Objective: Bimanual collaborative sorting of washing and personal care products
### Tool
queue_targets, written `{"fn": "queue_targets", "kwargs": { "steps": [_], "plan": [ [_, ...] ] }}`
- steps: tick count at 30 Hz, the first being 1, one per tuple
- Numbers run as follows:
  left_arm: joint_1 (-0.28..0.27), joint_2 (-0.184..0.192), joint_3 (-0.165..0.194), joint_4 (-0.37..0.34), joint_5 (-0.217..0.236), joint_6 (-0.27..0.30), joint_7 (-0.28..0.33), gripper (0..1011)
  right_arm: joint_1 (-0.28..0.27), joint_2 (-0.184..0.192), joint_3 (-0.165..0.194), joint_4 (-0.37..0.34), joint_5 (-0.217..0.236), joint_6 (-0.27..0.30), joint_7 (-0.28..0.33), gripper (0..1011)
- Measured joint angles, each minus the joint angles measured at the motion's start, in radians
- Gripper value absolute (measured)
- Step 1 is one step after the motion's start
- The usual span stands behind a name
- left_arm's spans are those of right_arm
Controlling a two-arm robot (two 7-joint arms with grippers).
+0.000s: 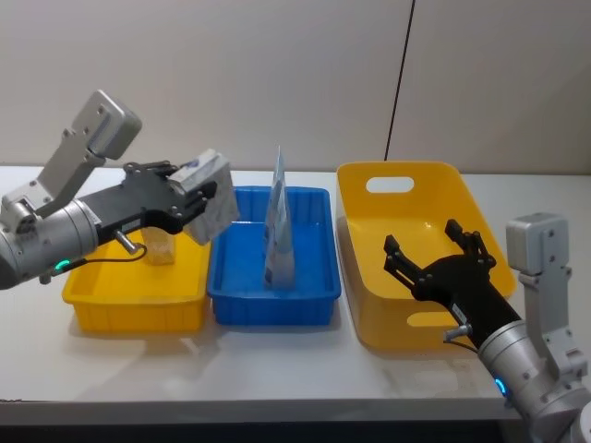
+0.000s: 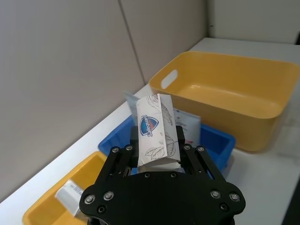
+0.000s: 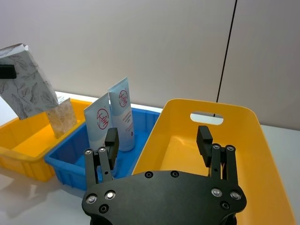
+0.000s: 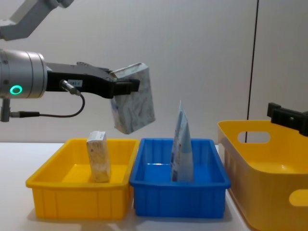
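Left gripper (image 1: pixel 189 198) pinches the marbled pack (image 4: pixel 134 98) by one end. The pack hangs tilted in the air, straddling the yellow tray's (image 4: pixel 77 192) right edge and the blue tray's (image 4: pixel 178 195) left. Right gripper (image 1: pixel 434 258), fingers spread, hovers over the basket (image 1: pixel 406 180).

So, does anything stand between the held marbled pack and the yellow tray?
Nothing visible does. The marbled pack, in the left gripper, hangs above the right edge of the yellow tray; the tan box stands further left.
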Motion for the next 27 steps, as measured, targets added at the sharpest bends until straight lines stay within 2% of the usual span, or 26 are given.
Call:
{"fn": "queue_targets", "kwargs": {
  "steps": [13, 27],
  "plan": [
    [-0.042, 0.030, 0.054, 0.008, -0.052, -0.055, -0.186, 365, 0.000, 0.000, 0.000, 0.000, 0.000, 0.000, 0.000, 1002],
    [-0.090, 0.036, 0.123, 0.051, -0.096, -0.110, -0.372, 365, 0.000, 0.000, 0.000, 0.000, 0.000, 0.000, 0.000, 1002]
  ]
}}
